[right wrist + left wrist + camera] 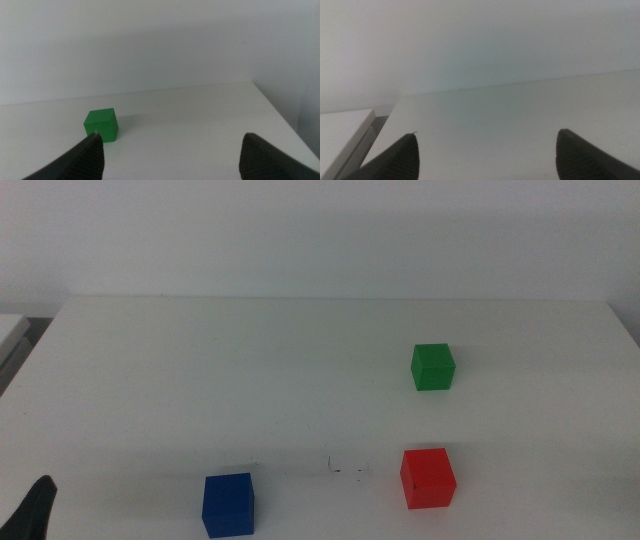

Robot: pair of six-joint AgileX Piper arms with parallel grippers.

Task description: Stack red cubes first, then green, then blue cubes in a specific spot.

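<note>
1. Fingers (395,160) of the left gripper (487,157) are spread wide over bare desk (200,360), holding nothing.
2. Fingers (80,160) of the right gripper (172,160) are likewise spread, with the green cube (101,125) seen ahead.
3. Near the front edge, the red cube (428,478) is seen just right of the faint grey mark (348,468), the blue cube (228,504) well left.

In the middle view, only a dark tip of the left pincer (38,505) shows at the near left corner; the picture's edge cuts off the rest. The right pincer (172,150) is out of that view entirely. The blue cube (228,505) nearly meets the near edge. The greyish mark (349,468) is too faint to read its shape. Each wrist view shows only jaw tips.
</note>
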